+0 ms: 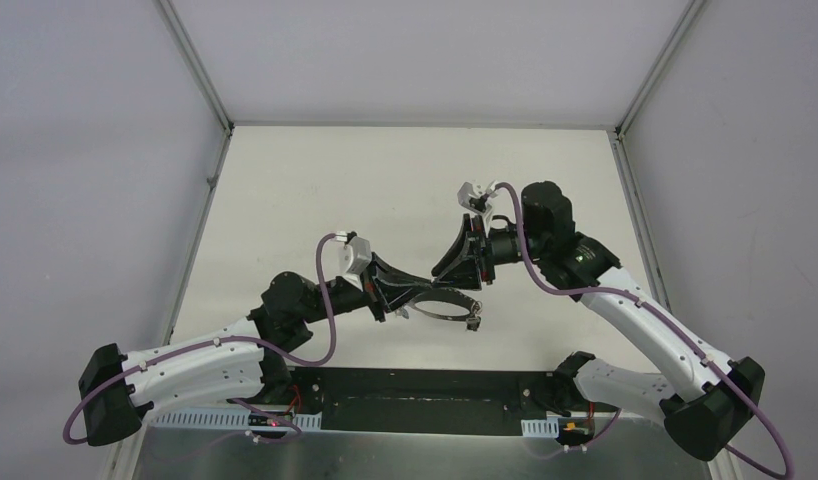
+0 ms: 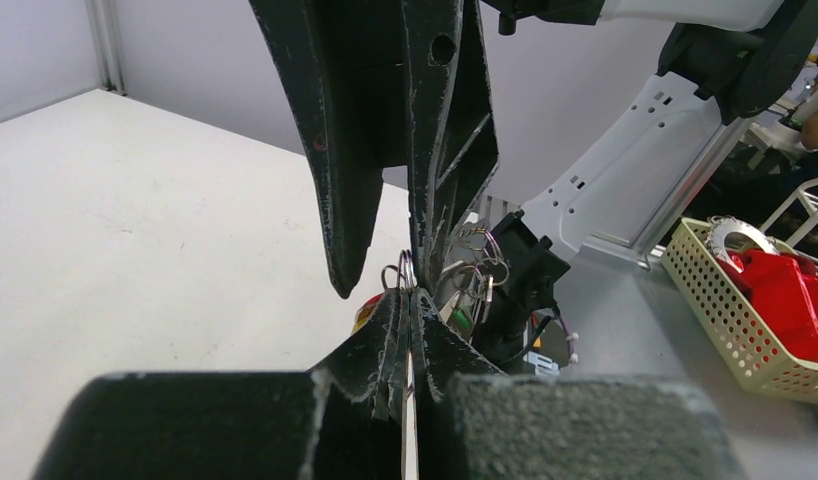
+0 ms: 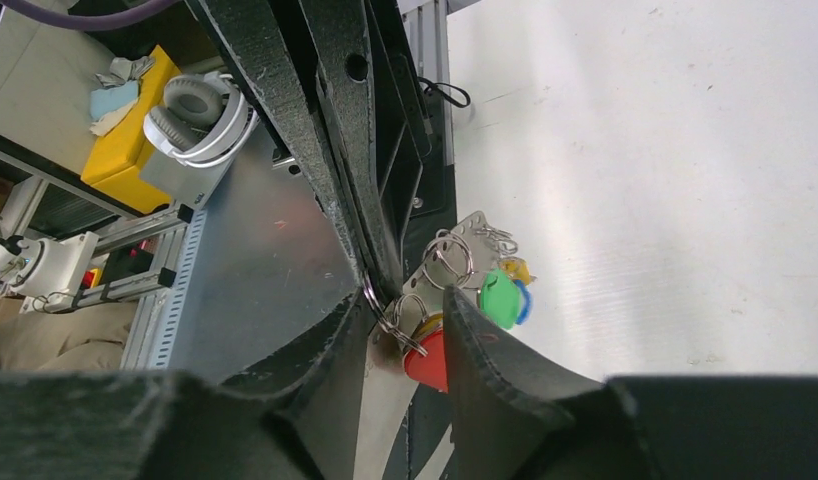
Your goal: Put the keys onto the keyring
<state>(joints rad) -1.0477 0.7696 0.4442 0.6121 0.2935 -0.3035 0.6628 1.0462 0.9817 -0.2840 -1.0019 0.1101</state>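
Two black grippers meet over the white table [image 1: 335,180] in the top view. The large thin grey metal keyring [image 1: 440,317] is held off it by the left gripper [image 1: 405,300].

From the left wrist, the band [image 2: 409,395] is seen clamped edge-on.

From the right wrist, the right gripper [image 3: 407,300] is seen parted around the red-headed silver key [image 3: 427,358], a green-tagged key [image 3: 500,298] beside. The hoop is best held steady until that key's small ring is seen seated. No writing can be read.
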